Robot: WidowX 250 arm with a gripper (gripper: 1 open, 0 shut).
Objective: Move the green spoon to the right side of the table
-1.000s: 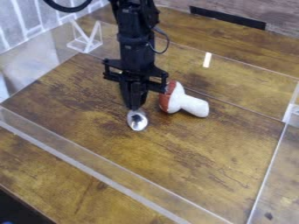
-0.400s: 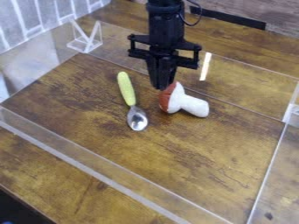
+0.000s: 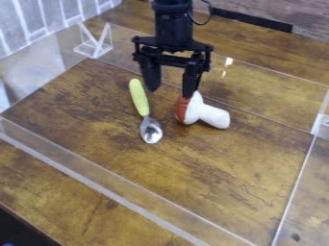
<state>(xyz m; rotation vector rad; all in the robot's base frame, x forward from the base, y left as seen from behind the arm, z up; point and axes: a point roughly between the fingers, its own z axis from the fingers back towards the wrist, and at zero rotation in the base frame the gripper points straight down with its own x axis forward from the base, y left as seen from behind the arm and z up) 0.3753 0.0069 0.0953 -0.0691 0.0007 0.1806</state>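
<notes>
Pincer: the black two-fingered gripper (image 3: 171, 89) has shifted from over the spoon's handle to its right; its fingers, together a moment ago, now stand wide apart with nothing between them.
Green spoon (image 3: 152, 130): free on the tabletop (image 3: 232, 178), left of the toy mushroom (image 3: 202, 111), handle toward the far side and bowl toward the near; its handle, hidden earlier, is exposed.
Bearing on task: the spoon appears unmoved and still needs carrying right; the open fingers probably have to come back over the handle, clear of the mushroom.
Spoon, material: smooth yellow-green handle, probably plastic; shiny oval metal bowl.
Mushroom, form: rounded red-brown cap, thick white stem.
Tabletop, texture: dark brown wood, visible grain.
</notes>
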